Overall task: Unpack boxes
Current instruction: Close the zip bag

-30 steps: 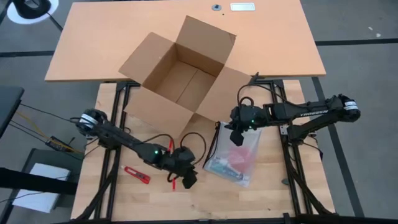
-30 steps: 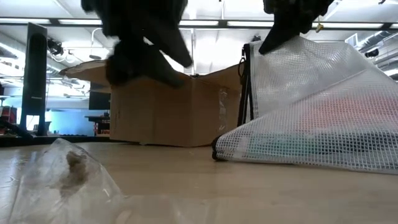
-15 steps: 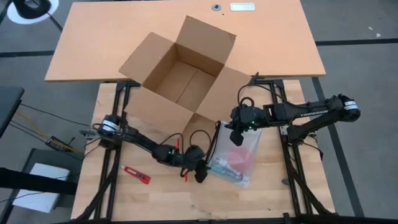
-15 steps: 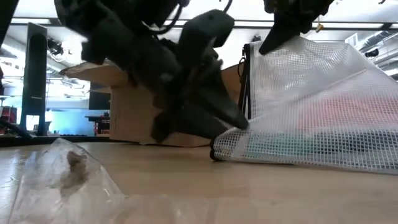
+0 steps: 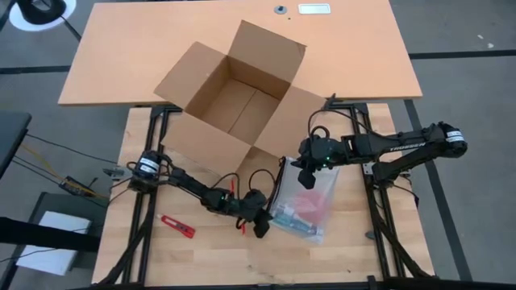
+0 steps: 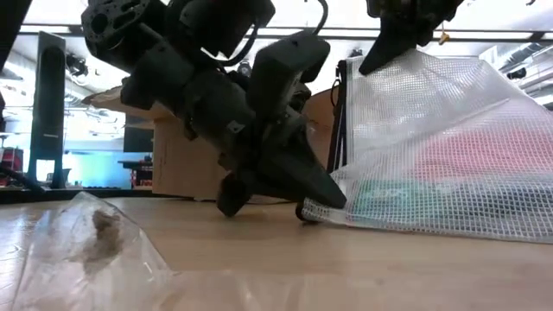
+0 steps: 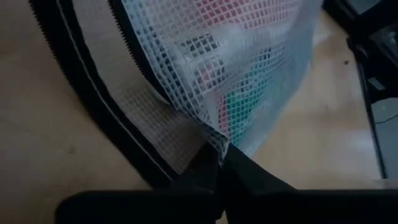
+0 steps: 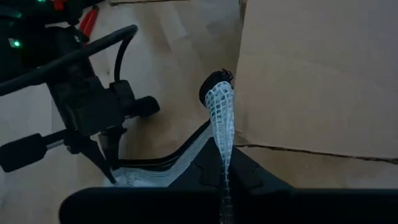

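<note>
The open brown cardboard box (image 5: 234,101) stands on the table's far side, flaps spread. Beside it on the near right is a white mesh pouch (image 5: 305,205) with a black zip and pink and green contents. My right gripper (image 5: 305,180) is shut on its upper edge, holding it up. The pouch's lower side rests on the table. My left gripper (image 5: 263,229) is low at the pouch's near left corner and shut on it. My left gripper pinches the mesh at the pouch's near left bottom corner (image 7: 214,140) between its two fingers, beside the black zip band. The fingers slant down from the table's left. That corner (image 6: 315,207) sits just at the table top. My right gripper pinches the pouch's top edge (image 8: 222,134) between its two fingers, coming from above and slanting down. The mesh hangs below the fingers (image 6: 380,52) and spreads out to where the pouch's bottom lies on the table.
A red cutter (image 5: 177,226) lies on the table left of my left arm, and a small red piece (image 5: 239,234) lies just by its wrist. A crumpled clear plastic bag (image 6: 95,242) lies near the table's front edge.
My left gripper has come down and toward the table's right, up to the pouch's near left corner, and has shut on the mesh there. The pouch's corner has shifted slightly in the hold. My right gripper has kept still with the pouch's top.
</note>
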### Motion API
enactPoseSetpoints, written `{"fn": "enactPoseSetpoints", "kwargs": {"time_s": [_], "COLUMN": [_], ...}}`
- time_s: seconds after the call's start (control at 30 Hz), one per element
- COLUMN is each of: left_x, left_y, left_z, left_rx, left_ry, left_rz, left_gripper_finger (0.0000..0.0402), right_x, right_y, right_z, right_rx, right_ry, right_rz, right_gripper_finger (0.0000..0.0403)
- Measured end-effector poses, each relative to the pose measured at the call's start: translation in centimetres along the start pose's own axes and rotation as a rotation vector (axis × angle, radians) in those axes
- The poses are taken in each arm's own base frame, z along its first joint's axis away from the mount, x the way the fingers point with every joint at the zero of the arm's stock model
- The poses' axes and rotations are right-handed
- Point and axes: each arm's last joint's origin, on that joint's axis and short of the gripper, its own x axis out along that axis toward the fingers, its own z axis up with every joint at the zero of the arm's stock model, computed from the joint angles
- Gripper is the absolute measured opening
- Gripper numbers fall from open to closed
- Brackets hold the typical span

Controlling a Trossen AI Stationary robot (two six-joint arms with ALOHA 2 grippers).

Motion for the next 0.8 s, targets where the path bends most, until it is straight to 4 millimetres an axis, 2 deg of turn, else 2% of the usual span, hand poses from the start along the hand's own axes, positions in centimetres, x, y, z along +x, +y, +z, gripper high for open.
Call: {"fn": "enactPoseSetpoints", "kwargs": {"time_s": [0.07,0.17,0.37,0.5,0.6,0.73,0.8], "left_x": [-0.6,-2.6,-8.3,-12.8,-15.6,-18.5,-19.2], "left_y": [-0.6,-2.5,-7.0,-9.7,-11.0,-11.7,-11.7], "left_z": [0.0,0.4,2.2,4.5,6.5,9.3,10.6], "left_rx": [-0.012,0.028,0.135,0.207,0.28,0.392,0.431], "left_ry": [0.039,0.098,0.142,0.169,0.182,0.177,0.158], "left_rz": [-0.009,0.008,0.105,0.16,0.249,0.381,0.411], "left_gripper_finger": [0.0008,0.0006,0.0004,0.0004,0.0004,0.0004,0.0004], "right_x": [-0.1,-0.7,-3.0,-4.2,-4.6,-4.1,-3.7], "right_y": [0.1,0.4,1.5,2.0,2.3,2.8,2.9], "right_z": [0.1,0.3,1.1,1.1,0.7,-0.7,-1.6], "right_rx": [-0.006,-0.027,-0.073,-0.112,-0.133,-0.214,-0.25], "right_ry": [-0.012,-0.041,-0.122,-0.146,-0.145,-0.097,-0.058], "right_rz": [0.013,0.064,0.164,0.209,0.241,0.263,0.259], "right_gripper_finger": [0.0001,0.0001,0.0001,0.0002,0.0001,0.0001,0.0001]}}
